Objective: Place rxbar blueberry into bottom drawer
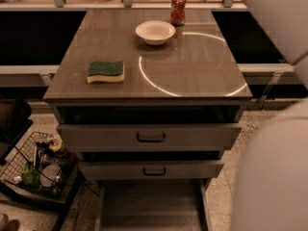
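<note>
The bottom drawer is pulled out at the foot of the cabinet, a wide shallow grey tray with a bare floor. The rxbar blueberry is not in view anywhere on the table or in the drawer. The gripper is out of view; only the white arm shows, filling the right edge and the upper right corner.
On the grey tabletop lie a green-and-yellow sponge, a white bowl and a red can at the back. The two upper drawers with dark handles stand slightly out. A wire basket with items sits on the floor left.
</note>
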{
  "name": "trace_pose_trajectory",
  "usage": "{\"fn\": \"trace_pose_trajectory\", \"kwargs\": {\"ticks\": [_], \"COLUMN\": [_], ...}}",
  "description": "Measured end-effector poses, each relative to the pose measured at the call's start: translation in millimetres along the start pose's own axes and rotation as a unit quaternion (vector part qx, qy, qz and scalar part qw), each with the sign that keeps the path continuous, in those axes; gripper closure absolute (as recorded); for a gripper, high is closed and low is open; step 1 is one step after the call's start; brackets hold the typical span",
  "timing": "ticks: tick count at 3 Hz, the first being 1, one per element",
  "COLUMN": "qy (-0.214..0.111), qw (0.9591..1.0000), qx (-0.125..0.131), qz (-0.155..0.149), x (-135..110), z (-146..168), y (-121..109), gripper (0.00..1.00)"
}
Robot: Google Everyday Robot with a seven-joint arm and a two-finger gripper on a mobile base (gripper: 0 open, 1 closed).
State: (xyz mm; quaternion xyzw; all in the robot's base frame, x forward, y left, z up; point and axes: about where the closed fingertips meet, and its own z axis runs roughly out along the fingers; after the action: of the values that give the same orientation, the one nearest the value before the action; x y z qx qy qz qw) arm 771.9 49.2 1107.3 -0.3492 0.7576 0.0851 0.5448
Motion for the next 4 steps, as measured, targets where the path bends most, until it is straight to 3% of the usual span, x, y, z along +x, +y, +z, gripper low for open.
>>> {"fn": "trace_pose_trajectory", "kwargs": {"ticks": [1,2,4], "qy": [-0.005,-0.002,0.01], "qw": [0.9999,0.9981,0.9901], "qx": [0.007,0.013,0.036], "qz": [0.014,0.061,0.135], "x": [26.0,87.0,201.3], "z": [-46.6,-89.0,-146.9], "y": [-4.5,-5.6,-6.5], "gripper": [1.0,1.0,1.0]}}
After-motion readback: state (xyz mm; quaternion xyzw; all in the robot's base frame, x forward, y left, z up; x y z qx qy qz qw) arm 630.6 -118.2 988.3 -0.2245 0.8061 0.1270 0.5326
